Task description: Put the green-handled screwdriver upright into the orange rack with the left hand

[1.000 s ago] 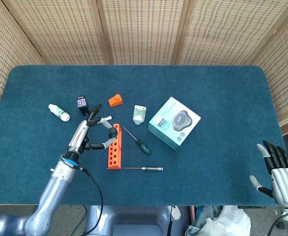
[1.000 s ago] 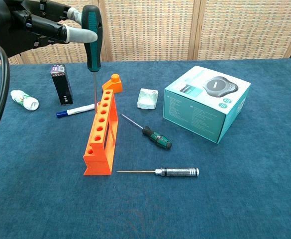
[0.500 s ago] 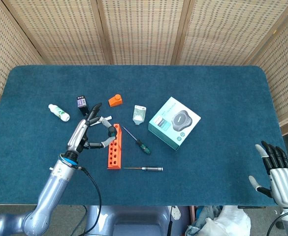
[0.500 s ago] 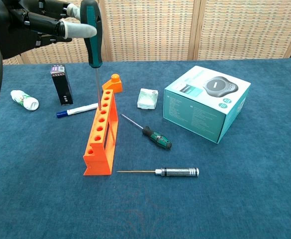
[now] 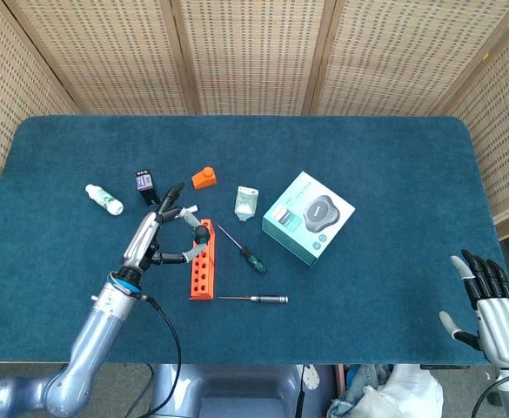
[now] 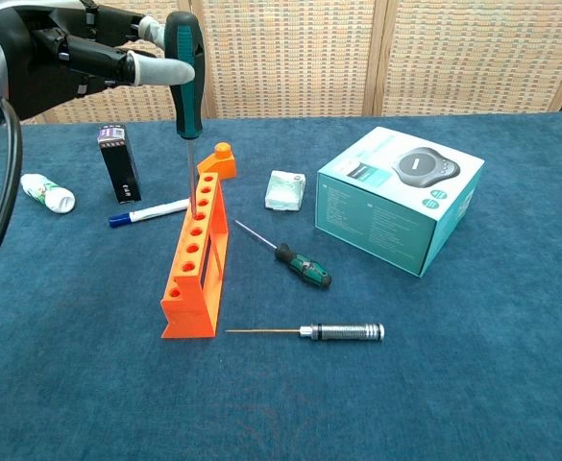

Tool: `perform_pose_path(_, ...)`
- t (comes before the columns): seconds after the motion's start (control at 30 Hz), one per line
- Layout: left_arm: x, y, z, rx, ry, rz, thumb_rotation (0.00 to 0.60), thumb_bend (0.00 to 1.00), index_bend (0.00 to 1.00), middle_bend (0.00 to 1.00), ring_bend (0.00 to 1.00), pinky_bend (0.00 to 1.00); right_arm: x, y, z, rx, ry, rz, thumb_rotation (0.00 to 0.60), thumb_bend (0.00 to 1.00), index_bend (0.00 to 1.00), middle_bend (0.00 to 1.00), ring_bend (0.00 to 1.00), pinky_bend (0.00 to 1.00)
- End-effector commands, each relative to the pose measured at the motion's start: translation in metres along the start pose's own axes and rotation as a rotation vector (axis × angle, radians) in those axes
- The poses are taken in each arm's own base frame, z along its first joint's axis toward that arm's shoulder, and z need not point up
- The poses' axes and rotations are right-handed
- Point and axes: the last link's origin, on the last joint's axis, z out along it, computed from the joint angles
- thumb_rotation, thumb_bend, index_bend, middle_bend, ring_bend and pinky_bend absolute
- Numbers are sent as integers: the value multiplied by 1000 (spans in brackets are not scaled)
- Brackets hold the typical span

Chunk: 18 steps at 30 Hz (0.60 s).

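Note:
My left hand (image 6: 74, 58) (image 5: 156, 235) pinches the green-handled screwdriver (image 6: 184, 82) by its handle and keeps it upright over the orange rack (image 6: 196, 254) (image 5: 202, 261). The shaft tip reaches down to one of the rack's far holes; whether it is inside I cannot tell. In the head view the handle (image 5: 200, 235) shows just above the rack's far end. My right hand (image 5: 487, 309) stays open, fingers spread, at the table's near right edge.
A second, smaller green-handled screwdriver (image 6: 290, 254) and a metal-handled one (image 6: 324, 332) lie right of the rack. A teal box (image 6: 398, 192), white packet (image 6: 286, 189), orange block (image 6: 220, 158), blue-capped marker (image 6: 148, 212), dark box (image 6: 117, 163) and white bottle (image 6: 46, 192) surround it.
The left hand has barely moved and still holds the screwdriver upright over the rack. The right hand has barely moved.

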Motion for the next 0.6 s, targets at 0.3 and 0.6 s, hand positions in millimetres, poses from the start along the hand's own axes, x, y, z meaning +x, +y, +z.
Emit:
perform_pose_path(0.3, -4, -11, 1, 8, -11, 9, 600, 296, 592, 0, 0, 0, 0, 0, 0, -1, -1, -1, 600, 258, 0, 0, 0, 0)
perform_pose_path(0.6, -6, -30, -4, 46, -19, 0, 600, 297, 592, 0, 0, 0, 0, 1, 0, -2, -3, -1, 600, 257, 0, 0, 0, 0)
